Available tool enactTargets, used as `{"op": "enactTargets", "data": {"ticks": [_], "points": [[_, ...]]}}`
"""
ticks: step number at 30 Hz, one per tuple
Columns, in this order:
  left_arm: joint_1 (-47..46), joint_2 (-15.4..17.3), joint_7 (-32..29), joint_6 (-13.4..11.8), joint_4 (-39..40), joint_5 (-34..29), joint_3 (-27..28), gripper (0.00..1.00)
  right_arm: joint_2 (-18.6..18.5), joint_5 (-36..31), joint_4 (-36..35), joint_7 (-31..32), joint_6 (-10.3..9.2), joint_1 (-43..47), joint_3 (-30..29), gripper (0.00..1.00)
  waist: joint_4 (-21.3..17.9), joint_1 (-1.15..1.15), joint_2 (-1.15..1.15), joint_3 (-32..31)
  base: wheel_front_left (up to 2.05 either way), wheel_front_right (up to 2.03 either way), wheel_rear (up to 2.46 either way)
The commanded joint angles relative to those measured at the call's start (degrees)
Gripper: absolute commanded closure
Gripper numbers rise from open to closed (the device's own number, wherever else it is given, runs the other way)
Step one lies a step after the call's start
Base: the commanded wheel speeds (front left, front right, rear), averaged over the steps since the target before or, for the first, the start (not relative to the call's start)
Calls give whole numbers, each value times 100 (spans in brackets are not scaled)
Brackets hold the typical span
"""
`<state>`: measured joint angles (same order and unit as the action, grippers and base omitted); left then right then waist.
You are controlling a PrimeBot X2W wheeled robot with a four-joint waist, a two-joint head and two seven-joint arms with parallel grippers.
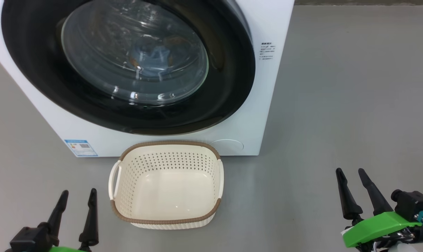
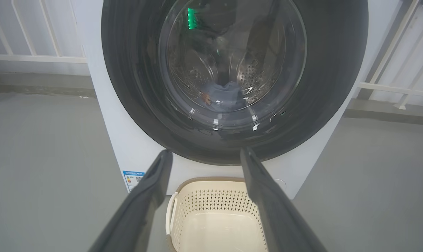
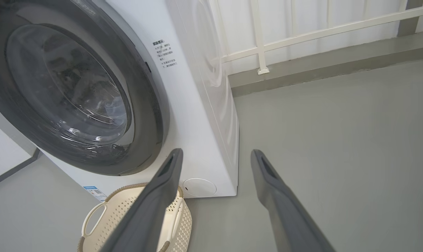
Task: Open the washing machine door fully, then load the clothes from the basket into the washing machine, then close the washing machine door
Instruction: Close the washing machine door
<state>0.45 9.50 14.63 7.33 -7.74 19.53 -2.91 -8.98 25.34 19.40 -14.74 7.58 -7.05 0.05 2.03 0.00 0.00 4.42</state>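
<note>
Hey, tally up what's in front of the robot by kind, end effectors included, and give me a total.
Washing machine: 1
Basket: 1, empty
Blue garment inside the machine: 1; any others cannot be told
End effectors: 2, left end effector and right end effector, both open
Total: 5

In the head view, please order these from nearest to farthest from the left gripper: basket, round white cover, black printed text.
From the left gripper:
1. Basket, on the floor just to its right.
2. Round white cover, low on the washing machine's front, right corner.
3. Black printed text, higher on the same front, right edge.
</note>
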Motion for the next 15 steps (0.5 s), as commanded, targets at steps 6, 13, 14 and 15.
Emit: {"op": "enactTargets", "data": {"ticks": [6, 13, 14, 15], "points": [[-19, 163, 37, 15, 141, -29, 240, 0, 0, -61, -228, -26, -9, 151, -64, 0, -147, 0, 0, -14, 0, 0, 0], [-14, 154, 37, 15, 142, -38, 308, 0, 30, -99, -291, -26, -9, 284, -129, 0, -241, 0, 0, 22, 0, 0, 0], [-19, 151, 37, 15, 144, -43, 318, 0, 34, -99, -297, -26, -9, 294, -138, 0, -252, 0, 0, 31, 0, 0, 0], [-36, 148, 37, 15, 148, -51, 321, 0, 44, -102, -303, -26, -9, 306, -166, 0, -267, 0, 0, 49, 0, 0, 0]]}}
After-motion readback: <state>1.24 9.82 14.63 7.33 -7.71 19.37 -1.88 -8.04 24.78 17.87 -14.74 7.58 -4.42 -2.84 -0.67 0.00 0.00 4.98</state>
